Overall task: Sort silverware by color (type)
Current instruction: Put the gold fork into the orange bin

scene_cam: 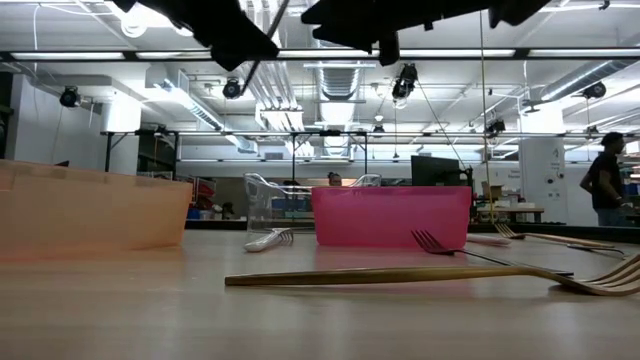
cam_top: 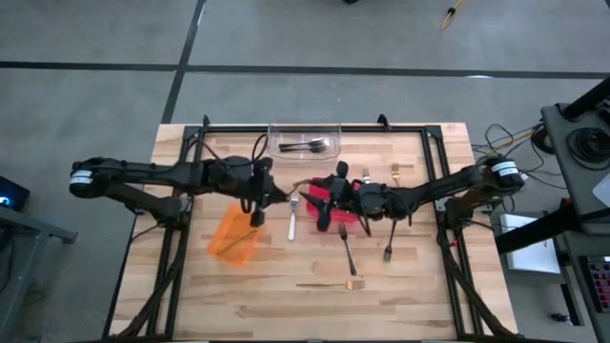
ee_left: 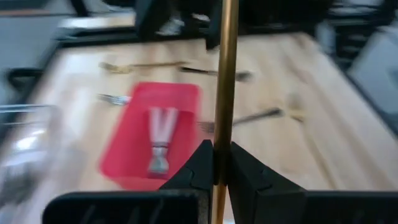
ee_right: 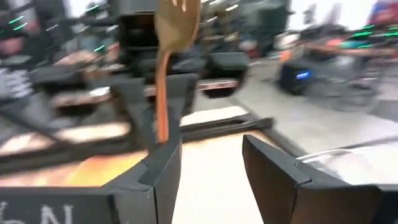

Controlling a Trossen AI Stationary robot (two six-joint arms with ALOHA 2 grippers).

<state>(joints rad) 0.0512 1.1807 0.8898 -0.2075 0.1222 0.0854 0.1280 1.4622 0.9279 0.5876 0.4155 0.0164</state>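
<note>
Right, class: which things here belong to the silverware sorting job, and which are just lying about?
Job: long gold metal fork; dark black metal fork; slim gold metal utensil clamped in the left gripper; red plastic bin; orange plastic bin; clear plastic bin.
Lying about: tangled black cables beside the table; small yellow object on the floor.

Gold fork (ee_left: pixel 224 74) showing against red bin (ee_left: pixel 127 140); orange bin (cam_top: pixel 234 236) glowing translucent; dark forks (cam_top: pixel 305 146) lying in clear bin (cam_top: pixel 278 134).
</note>
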